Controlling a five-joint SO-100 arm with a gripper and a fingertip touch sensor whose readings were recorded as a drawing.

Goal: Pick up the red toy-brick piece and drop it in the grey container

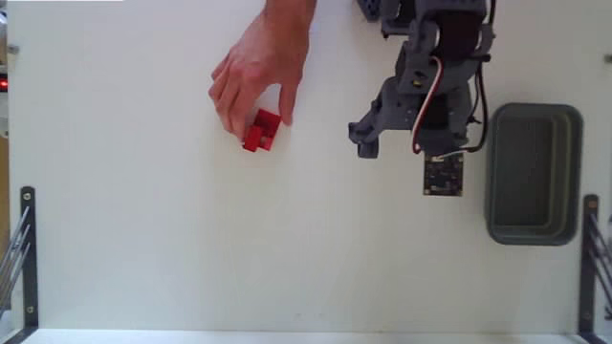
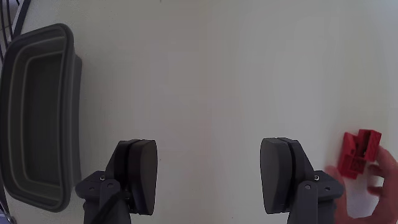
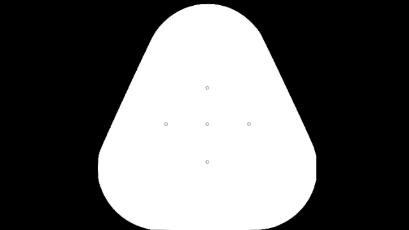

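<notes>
Left of the tray, a hand is on the brick and the claw waits empty.

Well left of the tray (image 1: 534,174) in the fixed view, the brick (image 1: 260,131) lies on the white surface (image 1: 143,239), with a person's hand (image 1: 256,67) touching it from above; the wrist view shows the same brick (image 2: 357,154) far right of the tray (image 2: 38,115), with fingertips (image 2: 385,174) against it. The claw (image 2: 214,174) stands wide open and holds nothing, between tray and brick. I judge the arm should wait until the hand is away, then come down with one finger on each flat side, avoiding the notch. The brick looks like hard, glossy red plastic, blocky with a notched side, so it may slip if pinched at a corner. The tray is matte grey, with rounded corners, a thick rim and a darker inside.
</notes>
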